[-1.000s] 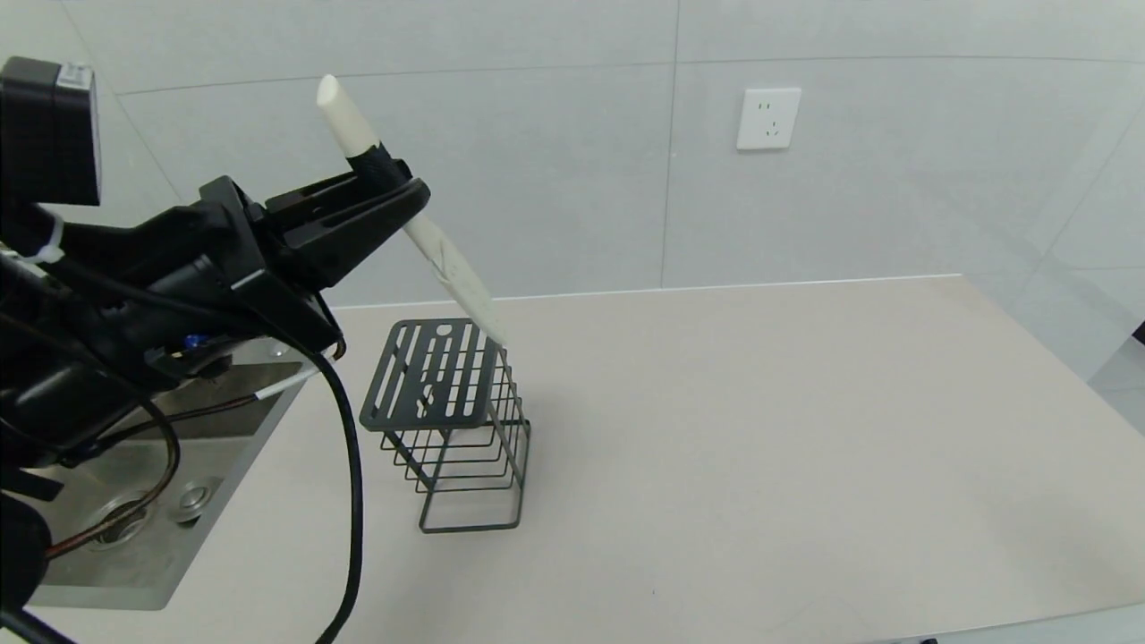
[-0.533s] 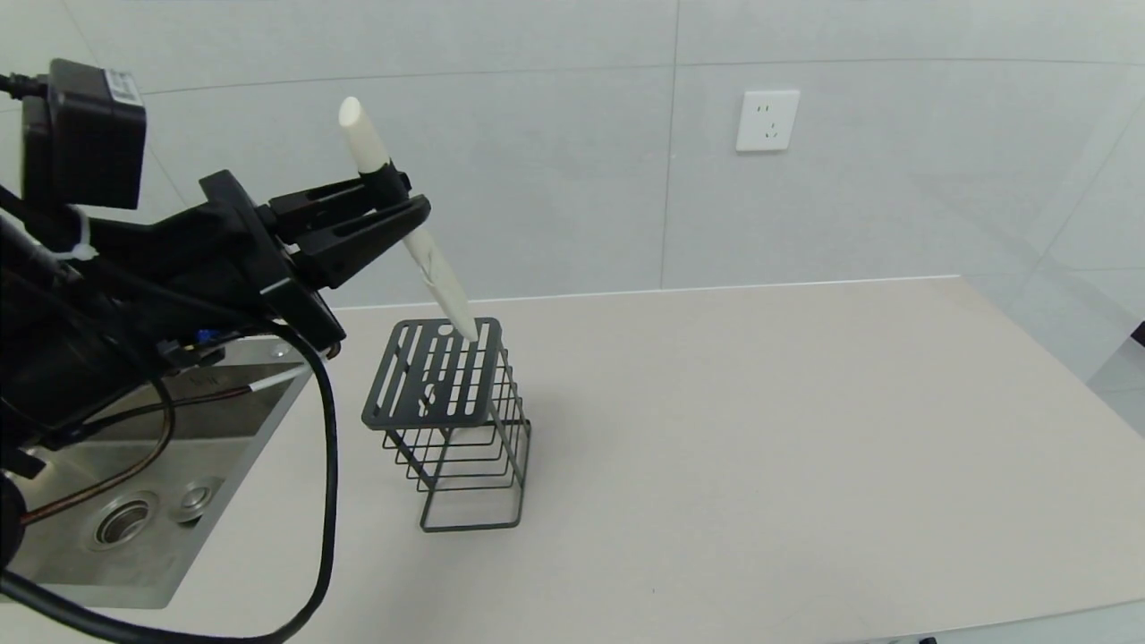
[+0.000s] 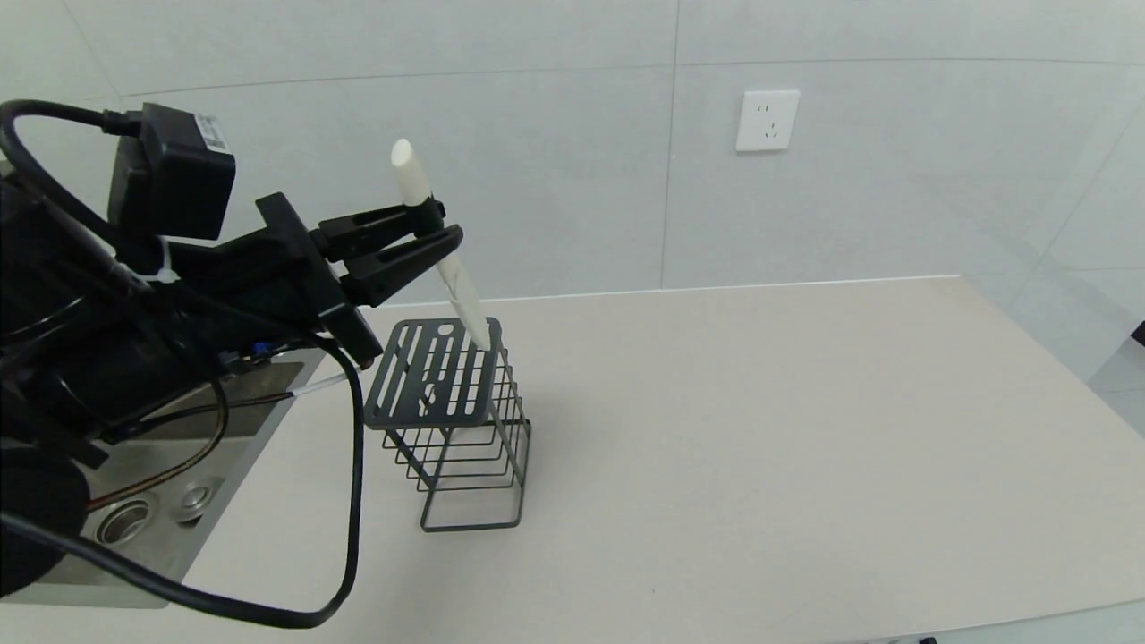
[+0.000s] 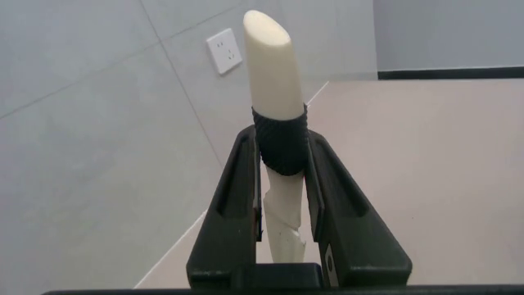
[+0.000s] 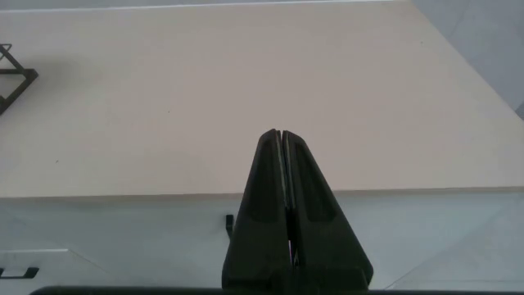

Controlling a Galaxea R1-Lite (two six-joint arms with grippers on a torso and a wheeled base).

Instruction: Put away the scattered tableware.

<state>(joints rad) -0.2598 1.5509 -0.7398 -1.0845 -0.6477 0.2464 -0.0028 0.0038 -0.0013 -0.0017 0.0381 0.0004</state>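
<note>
A white knife [image 3: 463, 295] with a cream handle [image 4: 270, 57] and a black band is clamped in my left gripper [image 3: 431, 237], which is shut on it at the band. The knife stands steeply, handle up, its blade tip touching the far right part of the slotted top of the black wire rack [image 3: 434, 376]. In the left wrist view the left gripper [image 4: 282, 156] squeezes the knife from both sides. My right gripper [image 5: 281, 141] is shut with nothing in it, hovering past the table's near edge.
A steel sink [image 3: 134, 501] is set into the counter left of the rack. The beige tabletop [image 3: 760, 429] stretches bare to the right. A wall outlet [image 3: 767, 118] sits on the tiled wall behind. A corner of the rack [image 5: 12, 75] shows in the right wrist view.
My left arm has carried the knife to the right and lower. The knife has tipped more upright, and its tip has stayed at the rack's slotted top.
</note>
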